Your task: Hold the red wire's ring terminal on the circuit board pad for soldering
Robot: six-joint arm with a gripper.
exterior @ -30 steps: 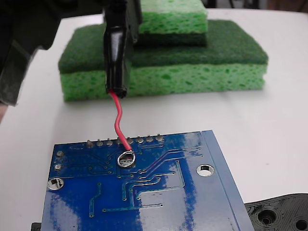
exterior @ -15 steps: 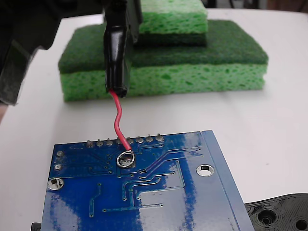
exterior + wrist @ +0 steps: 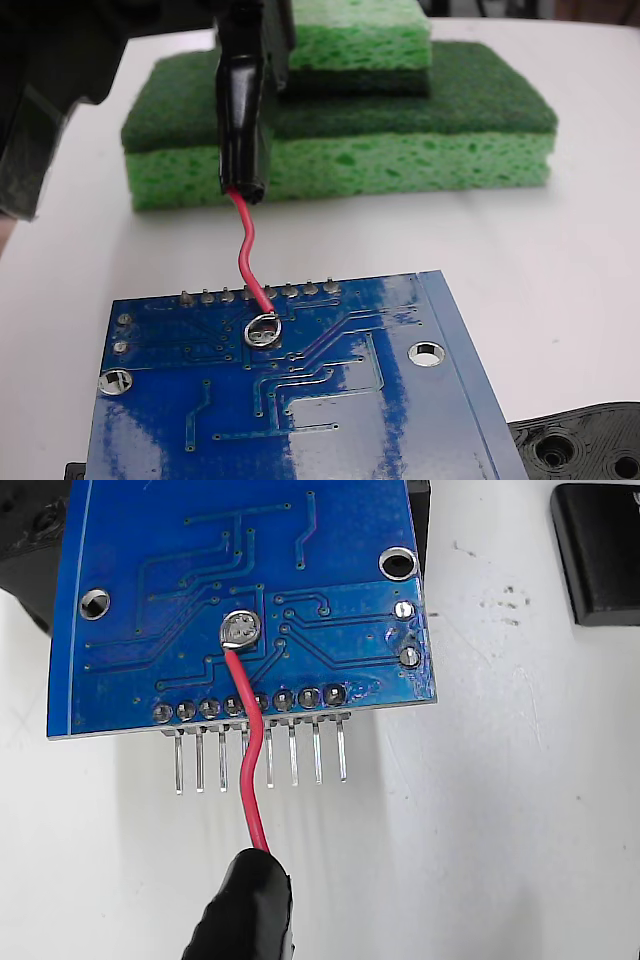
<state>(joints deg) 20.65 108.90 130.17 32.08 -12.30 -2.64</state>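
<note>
Covering the pad, ring terminal (image 3: 238, 630) on circuit board (image 3: 150, 590), end effector (image 3: 243, 60) in view, grip on red wire (image 3: 246, 255) unclear.

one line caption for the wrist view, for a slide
Red wire arcs from the gripper's black fingertip over the pin row, ring terminal resting on the blue circuit board.

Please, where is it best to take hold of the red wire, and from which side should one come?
Grip the wire's far end, coming from the sponge side, opposite the ring terminal. The thin red stretch looks likely to bend, and the ring must lie free on the circuit board for soldering.
</note>
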